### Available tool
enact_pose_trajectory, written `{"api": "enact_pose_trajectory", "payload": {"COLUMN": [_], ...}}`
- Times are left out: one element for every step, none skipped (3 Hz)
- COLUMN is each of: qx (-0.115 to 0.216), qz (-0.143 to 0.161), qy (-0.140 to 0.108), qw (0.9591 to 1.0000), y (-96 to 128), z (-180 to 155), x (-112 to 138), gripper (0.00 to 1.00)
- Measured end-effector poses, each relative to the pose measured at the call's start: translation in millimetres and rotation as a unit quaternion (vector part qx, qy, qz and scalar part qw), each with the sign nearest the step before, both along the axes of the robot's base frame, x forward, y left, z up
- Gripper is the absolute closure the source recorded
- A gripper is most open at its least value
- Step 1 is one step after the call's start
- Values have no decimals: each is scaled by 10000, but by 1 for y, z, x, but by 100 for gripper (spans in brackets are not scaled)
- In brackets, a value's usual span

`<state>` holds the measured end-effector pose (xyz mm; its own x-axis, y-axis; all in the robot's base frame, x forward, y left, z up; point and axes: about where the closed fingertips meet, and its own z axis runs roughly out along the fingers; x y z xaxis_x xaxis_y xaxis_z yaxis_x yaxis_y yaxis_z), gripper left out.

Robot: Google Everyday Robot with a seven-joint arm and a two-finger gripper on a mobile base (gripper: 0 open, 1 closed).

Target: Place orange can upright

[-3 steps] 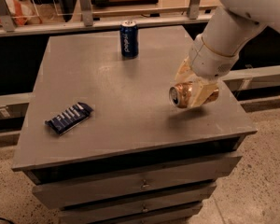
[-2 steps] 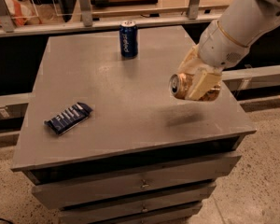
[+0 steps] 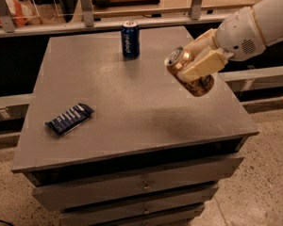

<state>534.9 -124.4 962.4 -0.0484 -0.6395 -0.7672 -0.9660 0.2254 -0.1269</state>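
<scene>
Orange can [image 3: 198,84] raised higher above the table [image 3: 132,107], not yet upright.
In the last second it has climbed from low over the right side to hang in the air, silver top slanting up-left, with the gripper [image 3: 194,63] clamped across its body. It likely needs righting before lowering (blue can [image 3: 130,39] and dark packet [image 3: 69,118] sit well apart).

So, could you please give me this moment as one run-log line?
gripper: shut on orange can | orange can: tilted, held above table right side | placed upright: not yet
</scene>
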Motion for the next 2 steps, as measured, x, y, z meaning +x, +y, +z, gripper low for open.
{"api": "enact_pose_trajectory", "payload": {"qx": [1061, 1783], "qz": [-378, -731], "qy": [-121, -322], "qw": [9936, 9807], "y": [13, 24], "z": [20, 24], "x": [4, 9], "gripper": [100, 100]}}
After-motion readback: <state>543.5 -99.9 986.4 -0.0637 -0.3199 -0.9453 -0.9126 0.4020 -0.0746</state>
